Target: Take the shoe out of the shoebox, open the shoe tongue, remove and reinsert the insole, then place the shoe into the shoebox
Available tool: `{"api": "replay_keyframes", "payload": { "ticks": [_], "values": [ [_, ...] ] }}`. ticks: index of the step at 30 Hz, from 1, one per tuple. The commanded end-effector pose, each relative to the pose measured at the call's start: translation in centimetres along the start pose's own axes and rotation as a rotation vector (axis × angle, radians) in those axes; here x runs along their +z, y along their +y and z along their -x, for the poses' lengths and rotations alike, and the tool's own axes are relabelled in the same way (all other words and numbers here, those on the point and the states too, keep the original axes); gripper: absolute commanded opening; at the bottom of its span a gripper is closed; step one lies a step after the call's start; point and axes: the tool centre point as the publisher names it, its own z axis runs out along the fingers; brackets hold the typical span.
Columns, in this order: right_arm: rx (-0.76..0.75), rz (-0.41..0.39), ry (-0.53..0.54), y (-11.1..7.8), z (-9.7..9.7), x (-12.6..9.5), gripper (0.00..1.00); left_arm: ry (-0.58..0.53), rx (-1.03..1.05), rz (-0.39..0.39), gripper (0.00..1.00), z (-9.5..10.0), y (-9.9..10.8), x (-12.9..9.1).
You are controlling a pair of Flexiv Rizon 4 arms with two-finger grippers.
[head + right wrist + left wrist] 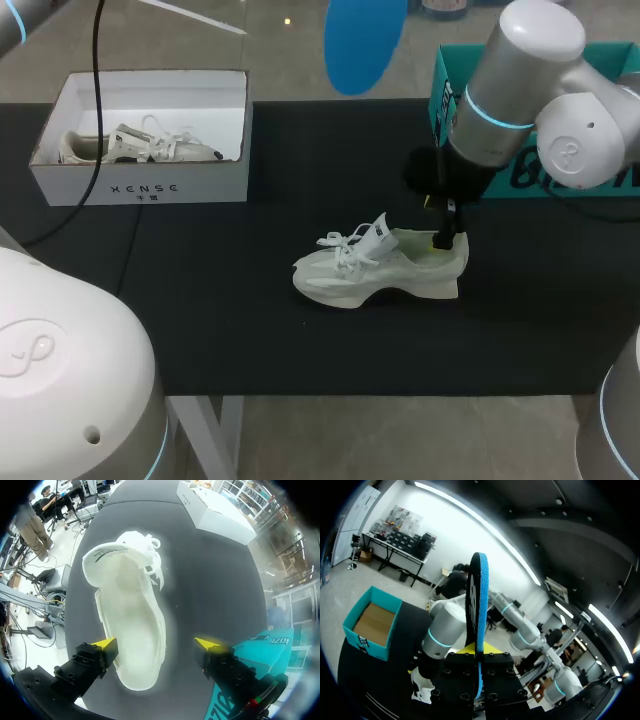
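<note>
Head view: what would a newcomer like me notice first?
Probably the white shoe sitting in the middle of the black table, with the right tool open over its heel. Next, the blue insole held up in the air by the left tool, above the table's far edge.

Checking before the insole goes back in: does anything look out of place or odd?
Nothing looks damaged or spilled. The blue insole is out of the shoe, held aloft, edge-on, in the left end effector. The shoe stands on the table, tongue lifted, with the right end effector open over its heel.
</note>
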Motion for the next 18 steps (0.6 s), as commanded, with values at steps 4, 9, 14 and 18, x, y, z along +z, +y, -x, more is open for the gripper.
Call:
{"api": "replay_keyframes", "payload": {
  "ticks": [4, 9, 14, 18],
  "values": [
    [-0.004, -0.002, 0.03, 0.6, 1.1, 2.7, 1.0, -0.002, 0.001, -0.001, 0.0, 0.0, 0.1, 0.0],
    [-0.003, -0.011, 0.026, 0.6, 1.3, 3.7, 1.0, -0.002, 0.001, -0.001, 0.0, 0.0, 0.1, 0.0],
    [-0.004, -0.023, 0.028, 0.3, 1.4, 4.3, 0.41, -0.002, 0.001, -0.001, 0.0, 0.0, 0.1, 0.0],
    [-0.006, -0.034, 0.035, -0.1, 1.3, 4.7, 0.0, -0.002, 0.001, -0.001, 0.0, 0.0, 0.1, 0.0]
  ]
}}
